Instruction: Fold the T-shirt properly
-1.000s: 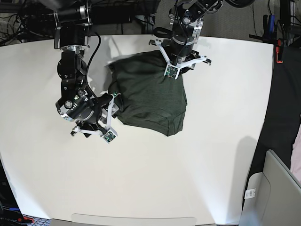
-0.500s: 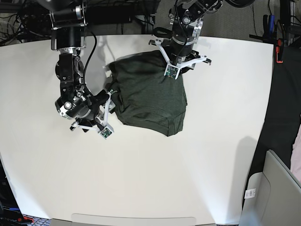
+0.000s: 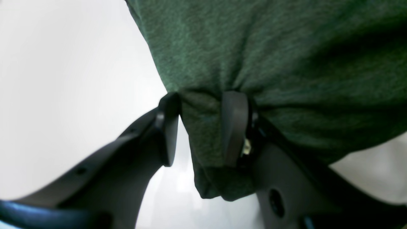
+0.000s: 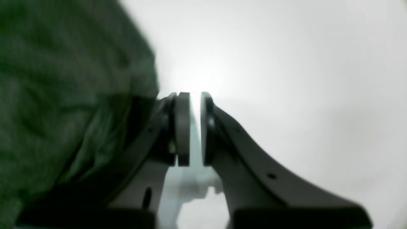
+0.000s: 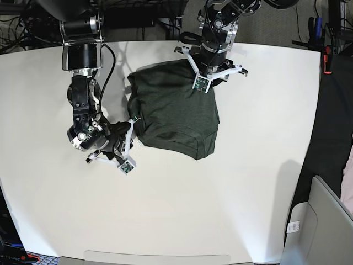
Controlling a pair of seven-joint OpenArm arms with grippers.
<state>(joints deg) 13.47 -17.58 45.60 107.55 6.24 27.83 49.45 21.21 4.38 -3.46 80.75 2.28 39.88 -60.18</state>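
The dark olive-green T-shirt (image 5: 174,107) lies folded into a rough rectangle on the white table (image 5: 248,165). My left gripper (image 5: 211,72) is over its far right corner. In the left wrist view the gripper (image 3: 202,127) is shut on a bunched fold of the shirt (image 3: 286,47), with creases radiating from the pinch. My right gripper (image 5: 132,122) is low at the shirt's left edge. In the right wrist view it (image 4: 194,127) is shut and empty, with only a thin gap between the pads over bare table, and the shirt (image 4: 63,95) lies just to its left.
A grey bin (image 5: 322,221) stands at the front right corner beyond the table edge. Cables and dark gear (image 5: 143,14) run along the back. A red-handled tool (image 5: 328,58) hangs at the far right edge.
My right arm has swung its wrist down and back beside the shirt's left edge, closing nearly shut. The left arm and the shirt have barely moved.
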